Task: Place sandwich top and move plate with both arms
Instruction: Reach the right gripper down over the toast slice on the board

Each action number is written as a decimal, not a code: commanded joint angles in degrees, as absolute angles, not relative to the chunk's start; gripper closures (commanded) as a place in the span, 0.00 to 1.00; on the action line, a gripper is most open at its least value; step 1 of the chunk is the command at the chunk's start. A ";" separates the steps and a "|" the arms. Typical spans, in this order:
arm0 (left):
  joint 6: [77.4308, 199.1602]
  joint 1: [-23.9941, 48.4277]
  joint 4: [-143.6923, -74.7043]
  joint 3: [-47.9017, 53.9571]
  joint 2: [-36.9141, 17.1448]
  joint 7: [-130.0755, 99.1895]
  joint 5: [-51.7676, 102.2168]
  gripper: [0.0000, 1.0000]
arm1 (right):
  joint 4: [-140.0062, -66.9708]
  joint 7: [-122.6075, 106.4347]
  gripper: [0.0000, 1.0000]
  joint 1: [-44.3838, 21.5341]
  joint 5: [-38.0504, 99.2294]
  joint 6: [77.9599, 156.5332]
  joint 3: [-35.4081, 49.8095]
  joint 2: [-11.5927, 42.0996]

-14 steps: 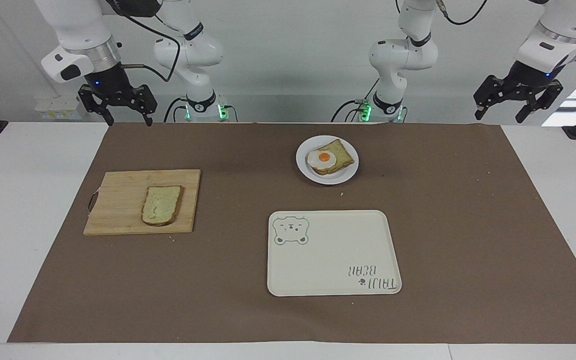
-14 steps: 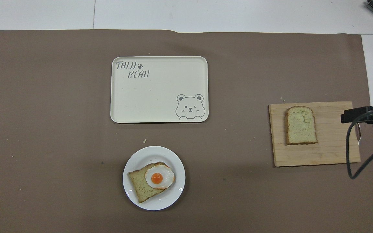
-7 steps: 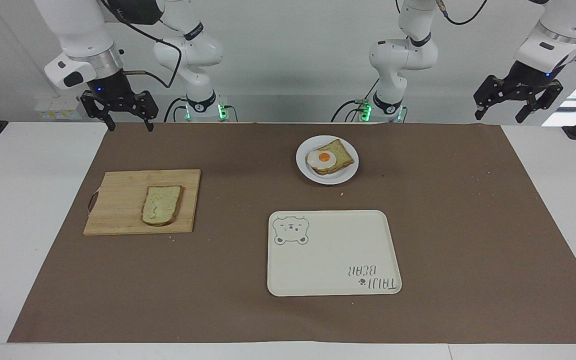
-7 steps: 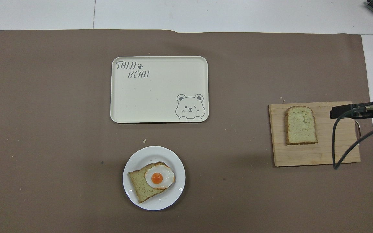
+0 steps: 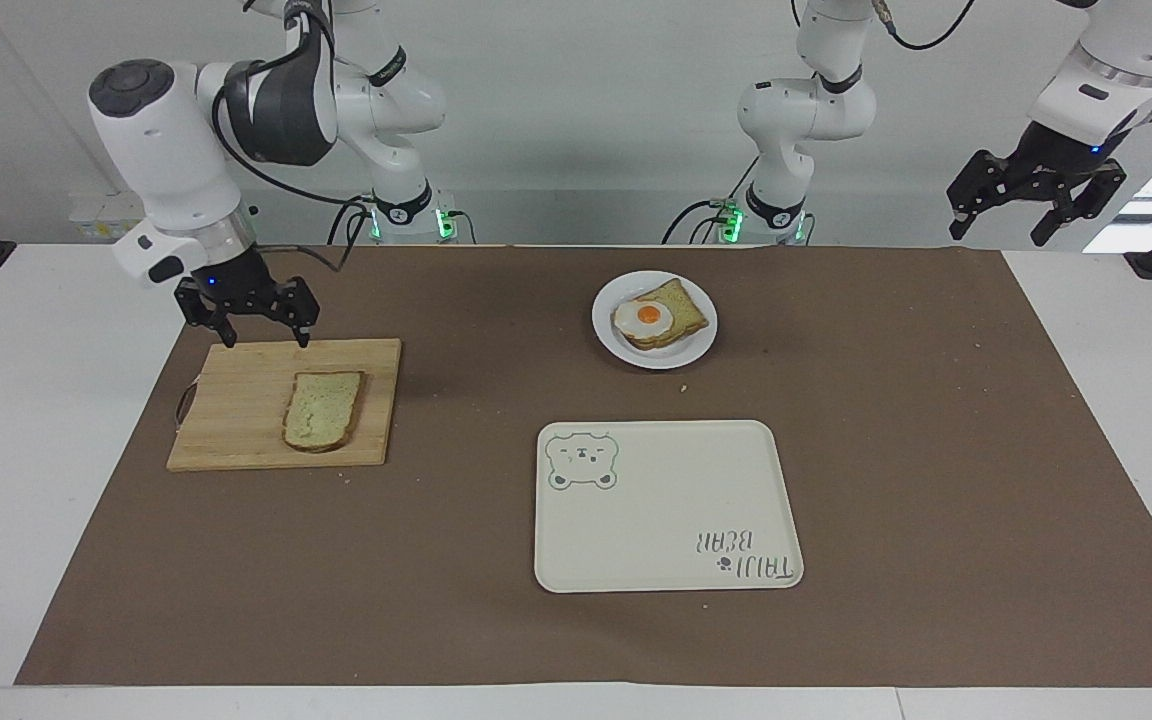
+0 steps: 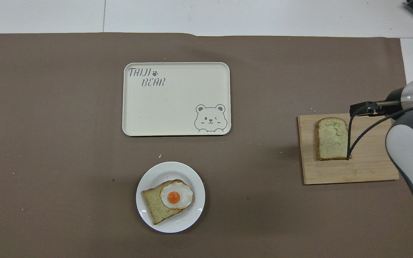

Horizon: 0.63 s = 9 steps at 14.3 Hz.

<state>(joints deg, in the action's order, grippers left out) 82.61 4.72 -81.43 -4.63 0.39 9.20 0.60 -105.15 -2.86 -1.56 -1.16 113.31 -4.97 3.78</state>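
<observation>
The sandwich top (image 5: 323, 410) lies flat on a wooden cutting board (image 5: 236, 425) toward the right arm's end of the table; it also shows in the overhead view (image 6: 332, 138). The round white plate (image 5: 681, 356) holds a bread slice with a fried egg (image 5: 648, 317) and sits near the robots at mid-table; the plate also shows in the overhead view (image 6: 149, 179). My right gripper (image 5: 264, 338) is open and empty, high over the board's edge nearest the robots, apart from the slice. My left gripper (image 5: 998, 230) is open and waits raised at the left arm's end.
A cream rectangular tray with a bear drawing (image 5: 666, 510) lies farther from the robots than the plate. A brown mat (image 5: 936, 450) covers the table. In the overhead view the right arm's cable crosses over the board (image 6: 368, 168).
My right arm has swung down and forward from above the mat's edge to still high over the cutting board. The left arm, bread, plate and tray have not moved.
</observation>
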 commanded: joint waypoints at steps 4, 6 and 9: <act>82.27 3.96 -82.71 -4.13 1.67 8.96 0.09 0.00 | -105.29 -4.83 0.00 0.52 3.25 121.10 -4.57 11.85; 82.27 3.96 -82.71 -4.13 1.67 8.96 0.09 0.00 | -106.34 -4.92 0.00 1.75 3.34 123.74 -4.48 13.79; 82.27 3.96 -82.71 -4.13 1.67 8.88 0.09 0.00 | -109.06 -4.92 0.00 2.28 3.95 127.35 -4.57 16.34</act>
<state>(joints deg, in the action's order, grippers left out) 82.61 4.72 -81.43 -4.63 0.39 9.20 0.60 -106.89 -2.90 1.29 2.01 124.97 -5.02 15.48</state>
